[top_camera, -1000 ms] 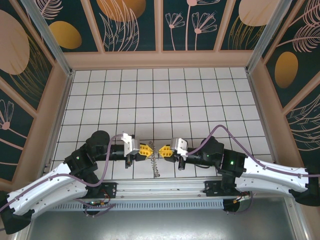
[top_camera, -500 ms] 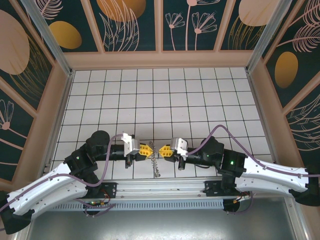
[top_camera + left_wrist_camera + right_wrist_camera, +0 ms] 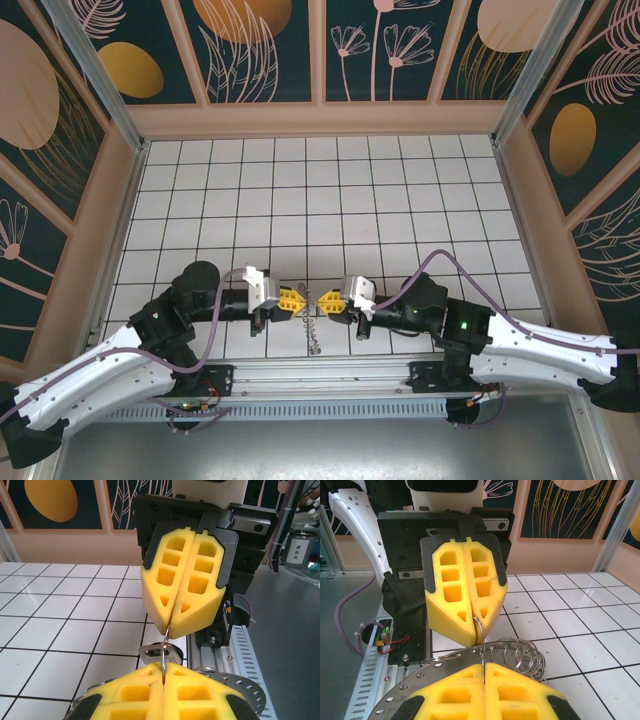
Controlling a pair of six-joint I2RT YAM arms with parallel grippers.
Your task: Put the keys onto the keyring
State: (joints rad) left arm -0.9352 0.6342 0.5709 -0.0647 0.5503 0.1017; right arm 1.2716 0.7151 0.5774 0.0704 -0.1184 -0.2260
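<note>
My left gripper (image 3: pixel 297 299) and right gripper (image 3: pixel 324 302) meet tip to tip high over the near edge of the floor. Both are shut on the same thin wire loop (image 3: pixel 165 639) of the keyring, one from each side. A silver key (image 3: pixel 159 655) hangs on that loop just behind my left gripper (image 3: pixel 164 667), below the right gripper (image 3: pixel 172 625). In the right wrist view the keyring (image 3: pixel 445 666) shows as a perforated metal band under my right gripper (image 3: pixel 484 666), with a cluster of small loops (image 3: pixel 525 655) on its rim. The left gripper (image 3: pixel 476 625) faces it. The keyring (image 3: pixel 312 335) dangles below both.
The white tiled floor (image 3: pixel 320 200) stretches away behind the grippers, walled by patterned panels (image 3: pixel 250 50). The slotted metal rail (image 3: pixel 320 372) with the arm bases lies just in front of the hanging hoop.
</note>
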